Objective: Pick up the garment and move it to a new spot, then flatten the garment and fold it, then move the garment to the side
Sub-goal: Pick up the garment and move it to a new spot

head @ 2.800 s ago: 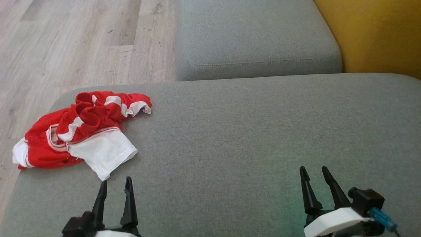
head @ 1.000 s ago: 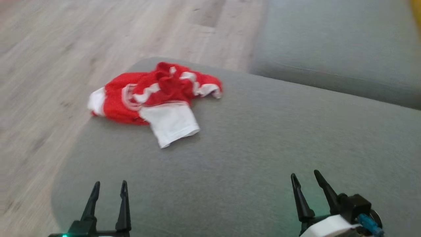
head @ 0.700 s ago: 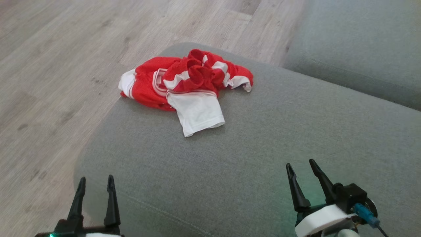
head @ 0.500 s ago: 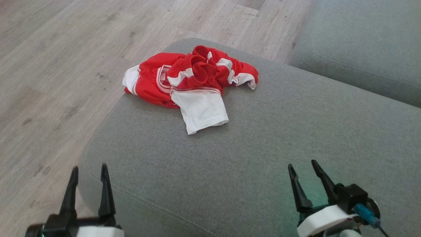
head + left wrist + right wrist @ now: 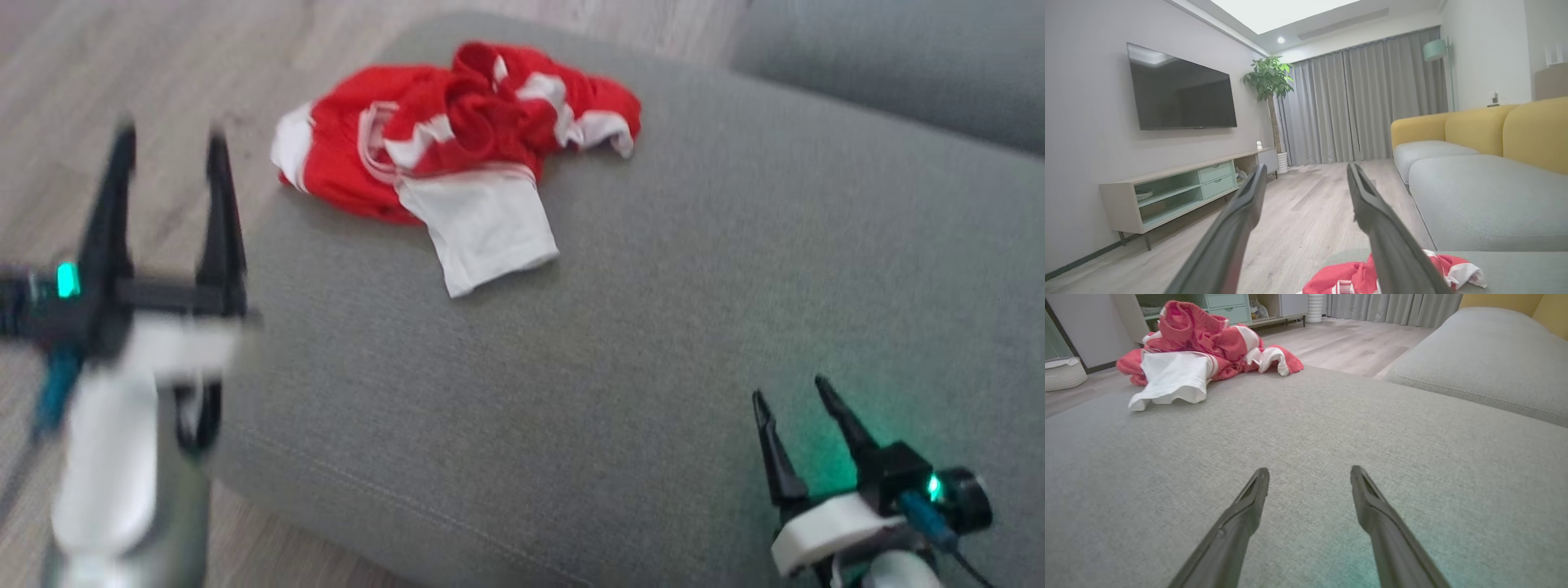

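crumpled red/white garment (image 5: 457, 155), woven cushion (image 5: 694, 310)

The garment (image 5: 457, 155) looked like thin, soft cloth, the sofa cushion (image 5: 653, 327) was matt, coarsely woven fabric, the floor (image 5: 49, 82) showed pale matt wood grain, and the television screen (image 5: 1180, 94) was glossy.

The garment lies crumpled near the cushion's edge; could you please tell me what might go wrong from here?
The garment lies at the corner of the cushion; a nudge from the open left pincer could push it onto the floor. It is bunched, so a pinch may catch only the white part and drag the rest.
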`<state>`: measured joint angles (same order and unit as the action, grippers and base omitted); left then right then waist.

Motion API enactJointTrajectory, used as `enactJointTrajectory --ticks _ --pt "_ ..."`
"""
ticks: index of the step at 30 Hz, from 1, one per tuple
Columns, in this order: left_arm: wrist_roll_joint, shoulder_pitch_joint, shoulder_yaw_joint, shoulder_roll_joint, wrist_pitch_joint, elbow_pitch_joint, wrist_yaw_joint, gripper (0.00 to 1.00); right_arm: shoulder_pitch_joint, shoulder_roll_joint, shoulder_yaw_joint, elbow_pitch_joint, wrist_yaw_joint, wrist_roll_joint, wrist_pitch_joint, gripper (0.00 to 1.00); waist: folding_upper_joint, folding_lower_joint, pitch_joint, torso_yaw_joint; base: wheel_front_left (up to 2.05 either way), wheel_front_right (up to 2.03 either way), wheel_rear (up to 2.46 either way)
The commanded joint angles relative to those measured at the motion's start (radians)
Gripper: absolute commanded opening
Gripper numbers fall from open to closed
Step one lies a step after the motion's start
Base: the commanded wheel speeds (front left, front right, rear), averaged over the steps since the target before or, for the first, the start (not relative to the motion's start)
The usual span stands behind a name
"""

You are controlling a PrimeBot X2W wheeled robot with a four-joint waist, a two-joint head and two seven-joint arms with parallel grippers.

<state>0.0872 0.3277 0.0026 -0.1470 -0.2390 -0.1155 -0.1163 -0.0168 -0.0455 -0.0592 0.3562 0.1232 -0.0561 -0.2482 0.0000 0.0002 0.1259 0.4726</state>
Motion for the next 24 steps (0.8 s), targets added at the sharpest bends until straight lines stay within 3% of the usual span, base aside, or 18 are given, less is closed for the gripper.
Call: enactJointTrajectory --ticks 1,8,12,18,24 --pt "0.008 0.126 0.017 -0.044 0.021 -0.018 -0.006 1.00 0.053 -0.014 -0.013 -0.038 0.008 -0.021 -0.014 1.00 0.0000 -0.0002 0.081 -0.032 0.00 0.00 0.00" --pt "0.090 0.511 -0.049 -0.089 0.177 -0.357 -0.013 1.00 0.116 -0.057 0.026 -0.069 0.008 -0.043 -0.014 1.00 0.0000 -0.0002 0.214 -0.074 0.00 0.00 0.00" --pt "0.173 0.655 -0.162 -0.111 0.264 -0.523 -0.014 1.00 0.141 -0.084 0.031 -0.086 0.008 -0.048 -0.014 1.00 0.0000 -0.0002 0.265 -0.097 0.00 0.00 0.00" --pt "0.307 0.776 -0.346 -0.121 0.347 -0.695 -0.014 1.00 0.154 -0.107 0.040 -0.108 0.008 -0.056 -0.014 1.00 0.0000 -0.0002 0.323 -0.102 0.00 0.00 0.00" --pt "0.366 0.816 -0.438 -0.137 0.366 -0.849 -0.014 1.00 0.178 -0.100 0.033 -0.117 0.008 -0.063 -0.014 1.00 0.0000 -0.0002 0.358 -0.117 0.00 0.00 0.00"
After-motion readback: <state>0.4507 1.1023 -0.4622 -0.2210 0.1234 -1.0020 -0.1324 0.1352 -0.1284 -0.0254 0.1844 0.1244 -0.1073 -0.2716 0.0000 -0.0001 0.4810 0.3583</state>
